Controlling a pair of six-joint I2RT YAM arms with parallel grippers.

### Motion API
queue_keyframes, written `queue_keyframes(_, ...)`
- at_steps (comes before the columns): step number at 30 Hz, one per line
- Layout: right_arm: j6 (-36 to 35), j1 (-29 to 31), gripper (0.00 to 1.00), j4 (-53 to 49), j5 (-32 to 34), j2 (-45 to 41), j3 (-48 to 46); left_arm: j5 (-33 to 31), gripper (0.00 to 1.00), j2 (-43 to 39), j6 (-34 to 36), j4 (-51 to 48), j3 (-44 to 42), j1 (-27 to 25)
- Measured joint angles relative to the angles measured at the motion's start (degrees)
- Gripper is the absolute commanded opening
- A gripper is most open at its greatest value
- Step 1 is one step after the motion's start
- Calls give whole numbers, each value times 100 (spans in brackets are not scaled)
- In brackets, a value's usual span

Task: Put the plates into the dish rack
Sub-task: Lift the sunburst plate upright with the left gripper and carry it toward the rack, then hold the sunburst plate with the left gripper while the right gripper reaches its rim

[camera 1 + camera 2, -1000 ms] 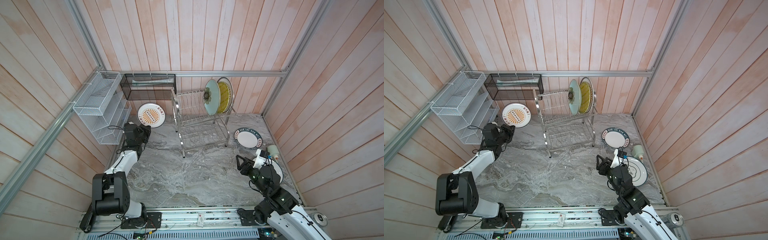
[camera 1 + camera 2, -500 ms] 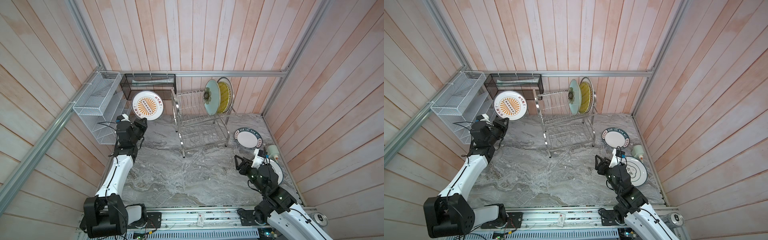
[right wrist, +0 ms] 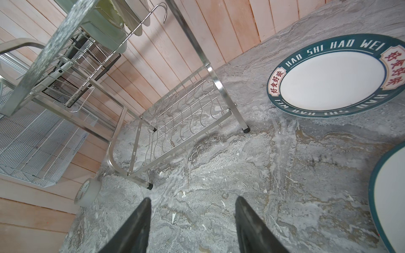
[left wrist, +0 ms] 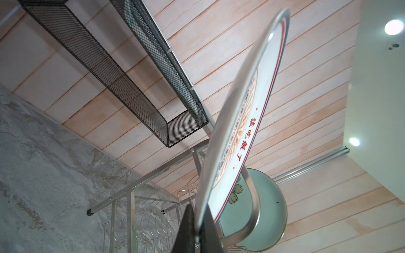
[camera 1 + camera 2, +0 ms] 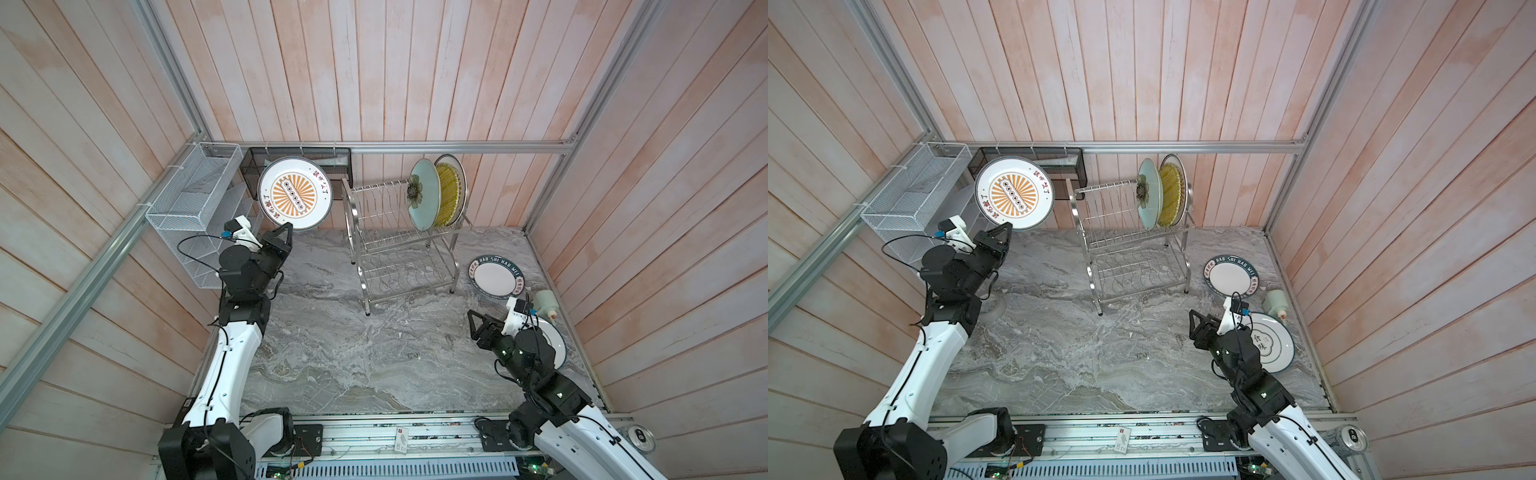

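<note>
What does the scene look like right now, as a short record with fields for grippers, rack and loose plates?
left gripper: shut on the sunburst plate, held on edge, left of the dish rack in both top views
right gripper: open, empty, above the table
in rack: green plate and yellow plate, upright in the upper tier
flat on table: lettered-rim plate, cloud plate

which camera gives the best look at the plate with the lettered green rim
The right wrist view: the lettered green-rim plate is close enough to read HAO SHI HAO WEI on its rim. In both top views the plate is whole but small, lying flat on the table. The left wrist view does not show it.
</note>
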Motion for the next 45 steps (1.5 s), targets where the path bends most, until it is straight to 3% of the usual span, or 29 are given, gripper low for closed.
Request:
queue_keyframes(12,0,0,61,120,-37,151,0,1067,0,-120,-68,87,564,-131)
queue_keyframes(25,-208,-2,61,240,-35,417,289,2090,0,-149,304,-109,632,-1108)
queue_keyframes(36,-610,-122,61,601,-396,656,798,2170,0,-420,975,-581,-127,-2138)
queue_keyframes(45,-671,-289,61,944,-1047,551,809,1773,0,-415,1440,-933,-765,-3008)
